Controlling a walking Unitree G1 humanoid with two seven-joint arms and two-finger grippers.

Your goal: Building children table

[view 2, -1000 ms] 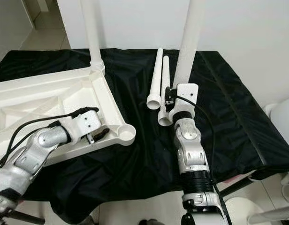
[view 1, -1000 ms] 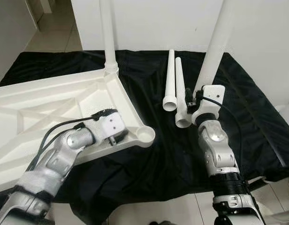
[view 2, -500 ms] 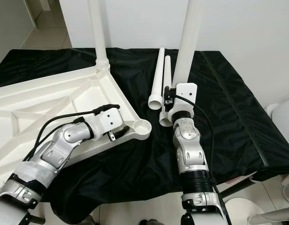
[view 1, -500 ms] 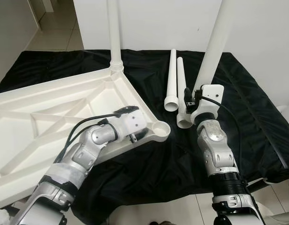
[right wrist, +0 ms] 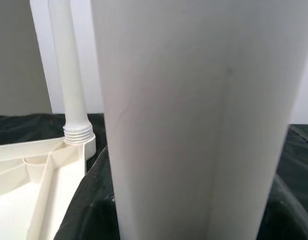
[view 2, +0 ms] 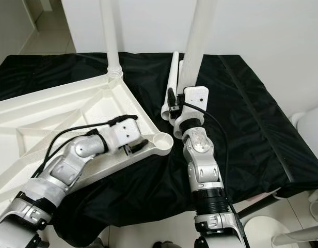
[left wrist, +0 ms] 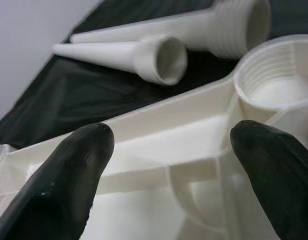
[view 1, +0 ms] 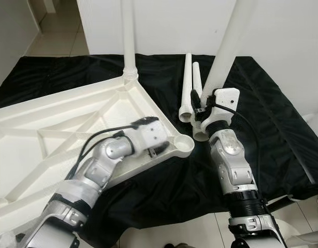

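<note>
We see a big white plastic tabletop (view 1: 56,124) lying upside down on a surface under a black cloth (view 1: 272,119). One white leg (view 1: 129,36) already stands screwed into its far corner. The near corner has an empty round threaded socket (view 1: 183,145) — nothing is in it. Our left pincer (view 1: 156,149) sits at the rim just beside that socket, its two black fingers (left wrist: 69,175) spread wide, one on each side of a rib. Our right pincer (view 1: 203,108) holds a tall white plastic leg (view 1: 226,46) upright — its grip is hidden, so we cannot tell how tight. Two more white tapered legs (view 1: 189,82) lie side by side on the cloth.
</note>
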